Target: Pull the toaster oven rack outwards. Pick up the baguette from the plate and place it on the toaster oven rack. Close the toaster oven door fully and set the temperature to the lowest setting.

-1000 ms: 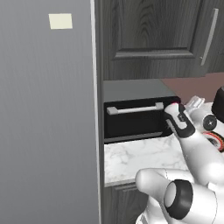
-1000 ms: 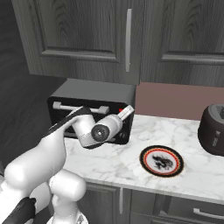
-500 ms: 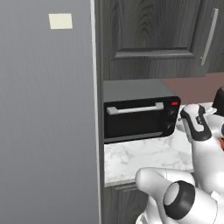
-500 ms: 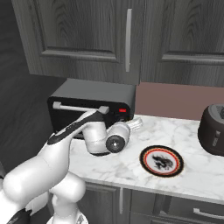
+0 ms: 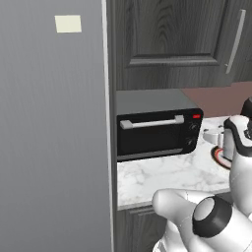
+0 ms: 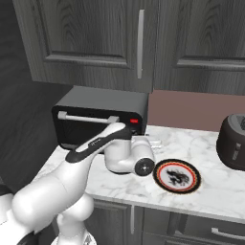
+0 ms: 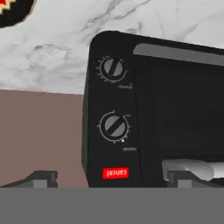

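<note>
The toaster oven (image 5: 157, 129) sits on the marble counter (image 5: 167, 174) against the wall, and its door (image 5: 152, 134) is shut, the silver handle (image 6: 88, 118) running along its top edge. The gripper (image 7: 111, 178) hangs just off the oven's right front corner with its jaws spread wide, nothing between them, facing the two knobs (image 7: 113, 126) (upside down in the hand view). The plate (image 6: 176, 175) lies on the counter right of the oven, beside the arm.
</note>
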